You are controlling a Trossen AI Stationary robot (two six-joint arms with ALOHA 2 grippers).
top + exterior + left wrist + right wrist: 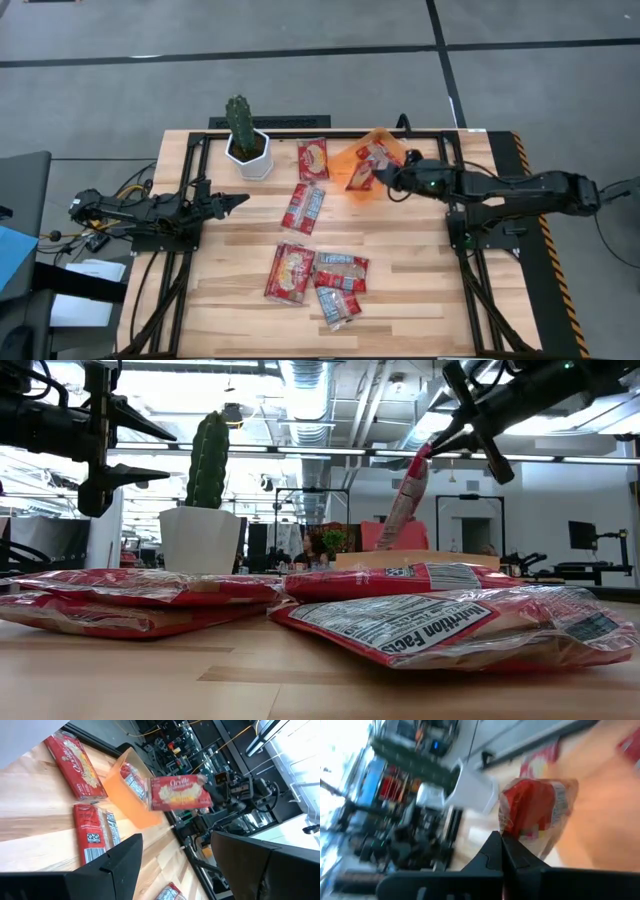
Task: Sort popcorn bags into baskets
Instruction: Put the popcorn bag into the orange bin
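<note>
My right gripper (pixel 388 178) hovers over the orange basket (pixel 360 193) at the table's far right and is shut on a red popcorn bag (pixel 378 155) with a cream panel. The left wrist view shows that bag (pixel 180 792) in the air beside the basket (pixel 127 802), and another packet (pixel 131 777) lies inside the basket. My left gripper (pixel 238 202) waits open above the table's left side, touching nothing. Several more bags lie flat on the wood: two at mid-table (pixel 313 158) (pixel 303 207) and a cluster toward the near edge (pixel 290 272) (pixel 342 268) (pixel 337 305). My right gripper pinches the bag by its top edge (pixel 424 457) between the two fingertips (pixel 495 845). It comes from the table's right side, slanting down. The bag (pixel 405 500) hangs below the fingers, slightly tilted and lifted clear above the basket.
A white pot with a green cactus (pixel 247 148) stands at the far left of the table, close to the far bag. Black frame rails run along both sides of the wooden top (pixel 470 240). Bare wood lies between my left gripper and the bags.
</note>
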